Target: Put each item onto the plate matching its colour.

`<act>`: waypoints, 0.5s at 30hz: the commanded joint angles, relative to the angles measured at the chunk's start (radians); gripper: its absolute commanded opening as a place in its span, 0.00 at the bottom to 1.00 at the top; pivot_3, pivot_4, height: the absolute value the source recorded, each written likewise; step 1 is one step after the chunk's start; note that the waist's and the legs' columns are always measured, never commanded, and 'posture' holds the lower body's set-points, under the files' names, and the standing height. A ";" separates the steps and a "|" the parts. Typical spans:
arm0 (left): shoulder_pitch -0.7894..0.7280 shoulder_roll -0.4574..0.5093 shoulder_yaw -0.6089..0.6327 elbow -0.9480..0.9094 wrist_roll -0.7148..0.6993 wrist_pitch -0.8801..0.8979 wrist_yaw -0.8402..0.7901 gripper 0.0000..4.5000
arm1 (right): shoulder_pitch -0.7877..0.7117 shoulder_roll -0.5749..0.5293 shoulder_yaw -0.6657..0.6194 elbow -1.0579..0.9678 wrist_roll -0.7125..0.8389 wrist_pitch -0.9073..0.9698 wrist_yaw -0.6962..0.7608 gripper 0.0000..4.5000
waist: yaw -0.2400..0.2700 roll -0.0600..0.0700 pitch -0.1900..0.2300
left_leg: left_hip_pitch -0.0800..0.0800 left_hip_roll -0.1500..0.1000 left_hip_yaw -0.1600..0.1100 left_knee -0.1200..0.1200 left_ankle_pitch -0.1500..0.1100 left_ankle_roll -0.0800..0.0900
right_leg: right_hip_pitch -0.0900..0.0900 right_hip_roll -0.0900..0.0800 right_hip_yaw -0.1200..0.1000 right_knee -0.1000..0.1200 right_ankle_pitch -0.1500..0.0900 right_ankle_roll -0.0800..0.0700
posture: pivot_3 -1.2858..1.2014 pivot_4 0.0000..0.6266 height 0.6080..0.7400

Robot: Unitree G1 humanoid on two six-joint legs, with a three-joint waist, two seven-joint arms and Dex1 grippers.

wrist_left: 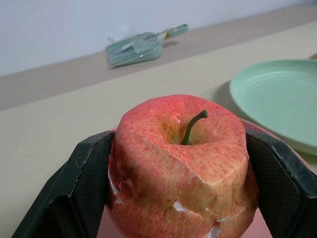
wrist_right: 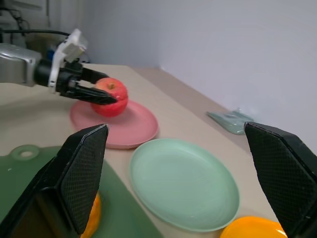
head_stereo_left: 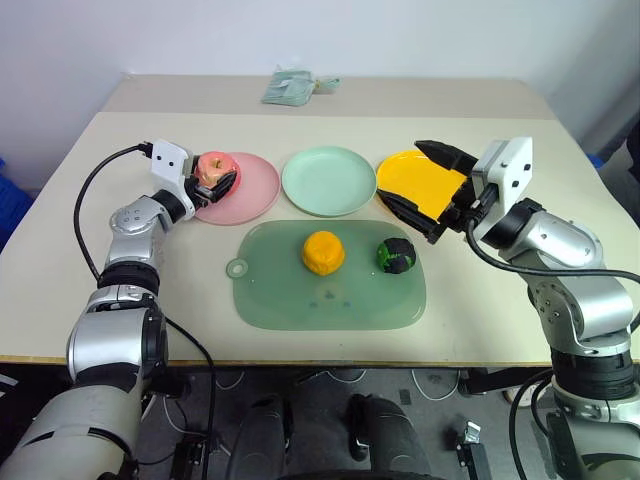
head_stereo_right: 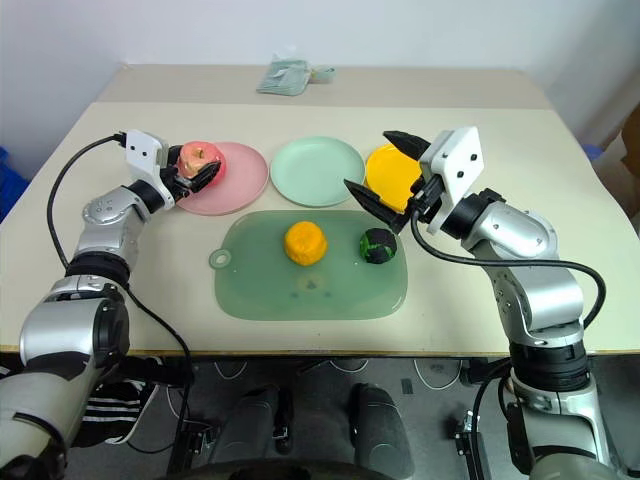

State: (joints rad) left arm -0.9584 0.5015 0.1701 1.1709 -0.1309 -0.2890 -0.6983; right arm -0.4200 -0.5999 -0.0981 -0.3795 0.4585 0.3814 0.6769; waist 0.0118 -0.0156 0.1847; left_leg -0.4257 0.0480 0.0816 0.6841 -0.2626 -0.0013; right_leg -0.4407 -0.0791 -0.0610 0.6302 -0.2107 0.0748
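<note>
**Apple over the pink plate, two fruits on the mat**

Beige tabletop (head_stereo_left: 70, 260) against a pale wall is what we're looking at. Nearest to us lies the flat translucent green rounded-rectangle cutting mat (head_stereo_left: 300, 300), and on it sit the lumpy orange-yellow toy fruit (head_stereo_left: 323, 252) and, just to its right, the dark green-black toy ball (head_stereo_left: 396, 255), the two apart from each other.

Behind the mat we've got three round shallow plastic plates in a row: the pink plate (head_stereo_left: 255, 190) on the left, the mint green plate (head_stereo_left: 328, 180) in the middle, the orange-yellow plate (head_stereo_left: 410, 175) on the right.

Our left gripper (head_stereo_left: 213, 180) has its black fingers clamped on either side of the pink-red toy apple (wrist_left: 181, 163), stem up, over the left part of the pink plate. We can't tell whether the apple touches the plate.

Our right gripper (head_stereo_left: 425, 190) hovers over the orange-yellow plate with its fingers spread wide and nothing between them.

Farthest back, near the table's rear edge, lies a small greenish packet (head_stereo_left: 290, 87).
</note>
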 commanded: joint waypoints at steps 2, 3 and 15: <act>-0.043 0.001 0.020 0.000 -0.022 0.030 -0.058 0.99 | 0.008 -0.019 -0.039 -0.054 0.024 -0.001 0.007 1.00 | 0.000 0.000 0.000 | 0.000 0.000 0.000 0.000 0.000 0.000 | 0.000 0.000 0.000 0.000 0.000 0.000 | 0.52 0.24 1.00; -0.044 0.002 0.017 -0.001 -0.015 0.014 -0.051 0.99 | 0.010 -0.020 -0.041 -0.054 0.025 -0.001 0.008 1.00 | 0.000 0.000 0.000 | 0.000 0.000 0.000 0.000 0.000 0.000 | 0.000 0.000 0.000 0.000 0.000 0.000 | 0.52 0.24 1.00; -0.049 0.042 0.101 -0.136 -0.188 0.048 -0.444 0.99 | 0.009 -0.037 -0.053 -0.040 0.053 0.004 0.048 1.00 | -0.001 0.000 0.000 | 0.000 0.000 0.000 0.000 0.000 0.000 | 0.000 0.000 0.000 0.000 0.000 0.000 | 0.52 0.24 1.00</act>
State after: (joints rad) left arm -0.9927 0.5196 0.2513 1.1100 -0.2730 -0.2410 -1.0536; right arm -0.4050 -0.6205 -0.1256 -0.3926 0.4901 0.3880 0.7145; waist 0.0110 -0.0157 0.1848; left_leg -0.4258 0.0481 0.0817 0.6842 -0.2626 -0.0013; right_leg -0.4408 -0.0790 -0.0610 0.6301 -0.2108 0.0747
